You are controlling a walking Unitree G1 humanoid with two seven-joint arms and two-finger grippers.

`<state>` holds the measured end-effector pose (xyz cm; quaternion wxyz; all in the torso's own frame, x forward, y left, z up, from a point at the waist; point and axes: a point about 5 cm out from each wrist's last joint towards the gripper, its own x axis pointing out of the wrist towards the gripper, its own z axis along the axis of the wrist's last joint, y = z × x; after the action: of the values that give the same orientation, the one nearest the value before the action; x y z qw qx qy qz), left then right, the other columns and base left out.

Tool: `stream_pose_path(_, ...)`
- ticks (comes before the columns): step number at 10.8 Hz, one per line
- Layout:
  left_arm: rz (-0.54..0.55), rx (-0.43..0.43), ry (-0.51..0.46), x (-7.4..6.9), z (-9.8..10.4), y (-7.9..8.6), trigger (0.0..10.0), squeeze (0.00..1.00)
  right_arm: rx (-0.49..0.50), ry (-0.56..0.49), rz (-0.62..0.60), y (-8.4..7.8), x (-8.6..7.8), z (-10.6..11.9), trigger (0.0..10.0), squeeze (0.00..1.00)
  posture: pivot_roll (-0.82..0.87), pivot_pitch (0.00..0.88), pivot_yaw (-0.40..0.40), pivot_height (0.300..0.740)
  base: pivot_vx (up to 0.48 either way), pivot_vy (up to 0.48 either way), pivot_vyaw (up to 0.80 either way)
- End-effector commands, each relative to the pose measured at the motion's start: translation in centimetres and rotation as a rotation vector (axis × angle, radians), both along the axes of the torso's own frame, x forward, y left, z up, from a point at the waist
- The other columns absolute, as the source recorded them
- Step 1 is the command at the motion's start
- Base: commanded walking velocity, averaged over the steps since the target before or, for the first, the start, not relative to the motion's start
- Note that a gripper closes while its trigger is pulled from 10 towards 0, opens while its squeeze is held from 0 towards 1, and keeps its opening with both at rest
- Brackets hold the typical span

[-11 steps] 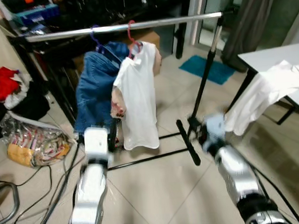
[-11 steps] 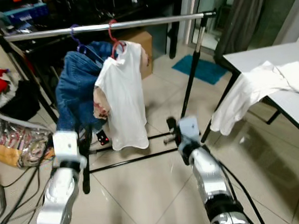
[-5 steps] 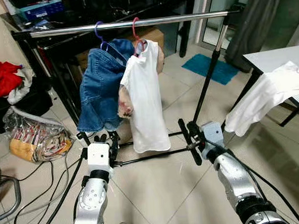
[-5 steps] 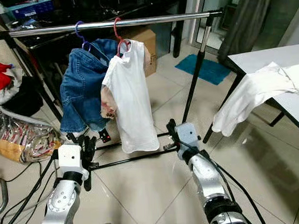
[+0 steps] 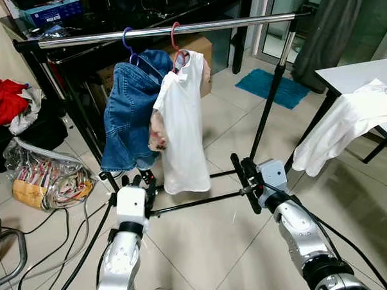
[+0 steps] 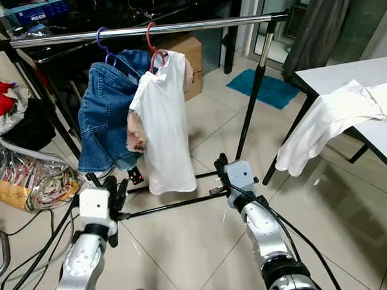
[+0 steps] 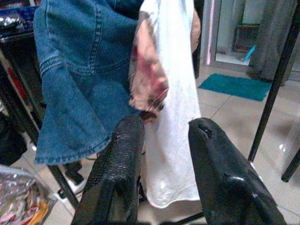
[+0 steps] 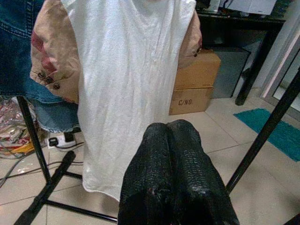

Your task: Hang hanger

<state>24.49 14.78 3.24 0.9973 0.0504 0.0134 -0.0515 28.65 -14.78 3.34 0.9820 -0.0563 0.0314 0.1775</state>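
Observation:
A chrome clothes rail [image 5: 227,24] runs across in front of me. On it hang a red hanger [image 5: 175,38] carrying a white shirt [image 5: 183,123] and a purple hanger [image 5: 127,44] carrying a blue denim garment [image 5: 128,116]. My left gripper [image 5: 139,182] is low, just below the denim hem, and stands open with nothing between its fingers [image 7: 123,154]. My right gripper [image 5: 245,173] is low by the rack's right foot, shut and empty, pointing at the shirt [image 8: 126,70]. Another white garment [image 5: 347,122] drapes over the table edge at right.
The rack's black base bars [image 5: 196,201] and upright [image 5: 271,93] lie just ahead of both grippers. A grey table [image 5: 354,72] stands right. Red clothes [image 5: 4,102], a plastic bag [image 5: 50,183] and cables [image 5: 44,254] crowd the left floor. A cardboard box [image 5: 201,49] and teal mat [image 5: 271,87] sit behind.
The blurred, shifting view has steadied. Over the last half second the white shirt has swung slightly left. Both grippers stay low with their fingers unchanged.

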Motion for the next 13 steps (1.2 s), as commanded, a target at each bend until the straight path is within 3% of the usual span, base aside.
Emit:
stream_pose_path(1, -0.021, 0.01, -0.008, 0.1, 0.0, -0.3, 10.0, 0.0, 0.003, -0.021, -0.019, -0.3, 0.4, 0.5, 10.0, 0.0, -0.01, 0.0, 0.042, 0.74, 0.0, 0.0, 0.0)
stream_pose_path(8, 0.041, 0.002, -0.046, -0.2, 0.3, 0.0, 10.0, 0.0, -0.007, -0.024, 0.029, 0.3, 1.5, 1.1, 10.0, 0.0, 0.04, 0.0, -0.002, 0.74, 0.296, 0.0, 0.0)
stream_pose_path(13, 0.043, 0.004, -0.054, 0.2, 0.3, -0.3, 10.0, 0.0, -0.006, -0.028, 0.016, -0.1, 1.7, 1.3, 10.0, 0.0, 0.02, 0.0, -0.004, 0.74, 0.382, 0.0, 0.0)
